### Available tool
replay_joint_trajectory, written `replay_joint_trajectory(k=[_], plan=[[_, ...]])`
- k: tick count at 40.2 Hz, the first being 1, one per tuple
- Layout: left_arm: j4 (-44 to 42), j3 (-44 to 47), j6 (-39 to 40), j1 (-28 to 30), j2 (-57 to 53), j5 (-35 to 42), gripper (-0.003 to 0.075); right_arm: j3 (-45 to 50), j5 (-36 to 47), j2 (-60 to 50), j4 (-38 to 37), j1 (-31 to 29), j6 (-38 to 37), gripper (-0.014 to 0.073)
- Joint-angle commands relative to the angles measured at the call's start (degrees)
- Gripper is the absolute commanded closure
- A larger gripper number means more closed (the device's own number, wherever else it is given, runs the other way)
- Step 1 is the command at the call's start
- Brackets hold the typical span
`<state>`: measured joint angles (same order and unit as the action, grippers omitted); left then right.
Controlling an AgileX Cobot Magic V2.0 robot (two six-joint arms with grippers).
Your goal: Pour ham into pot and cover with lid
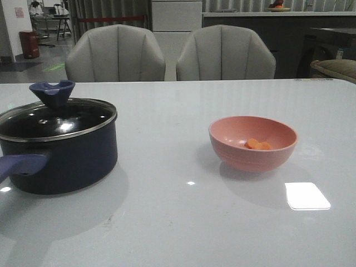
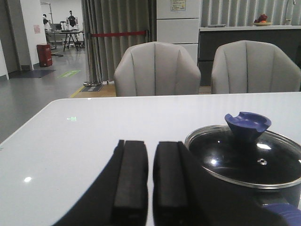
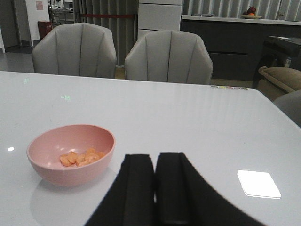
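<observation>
The dark navy pot (image 1: 67,161) stands at the table's left with its blue-purple handle (image 1: 19,165) pointing toward the front. The glass lid (image 1: 55,119) with its notched blue knob (image 1: 52,92) sits on the pot. At the right, a pink bowl (image 1: 253,158) holds the orange ham slices (image 1: 258,145). Neither gripper shows in the front view. My left gripper (image 2: 151,146) is part open and empty, low over the table just beside the lid (image 2: 244,162). My right gripper (image 3: 154,159) is part open and empty, beside the bowl (image 3: 70,172) and ham (image 3: 80,157), touching neither.
Two grey chairs (image 1: 117,55) (image 1: 225,54) stand behind the table's far edge. A bright patch of reflected light (image 1: 307,196) lies on the white tabletop near the front right. Bare table lies between pot and bowl.
</observation>
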<state>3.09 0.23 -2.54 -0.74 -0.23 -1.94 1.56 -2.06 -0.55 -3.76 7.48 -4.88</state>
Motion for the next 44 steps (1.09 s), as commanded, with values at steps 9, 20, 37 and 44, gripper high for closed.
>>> replay_joint_trajectory(k=[9,20,37,44], plan=[[0.31,1.18,0.08,0.18,-1.17,4.77,0.0587,-0.3,4.86,-1.16,-0.64,-0.29,0.48,0.0444],[0.31,1.18,0.08,0.18,-1.17,4.77,0.0587,-0.3,4.86,-1.16,-0.64,-0.29,0.48,0.0444],[0.99,-0.55,0.08,0.18,-1.05,17.82,0.0587,-0.3,4.86,-1.16,-0.64,-0.29,0.48,0.0444],[1.69,-11.29,0.08,0.18,1.65,5.74,0.0587,-0.3,4.86,-1.16,-0.64,-0.29,0.48,0.0444]])
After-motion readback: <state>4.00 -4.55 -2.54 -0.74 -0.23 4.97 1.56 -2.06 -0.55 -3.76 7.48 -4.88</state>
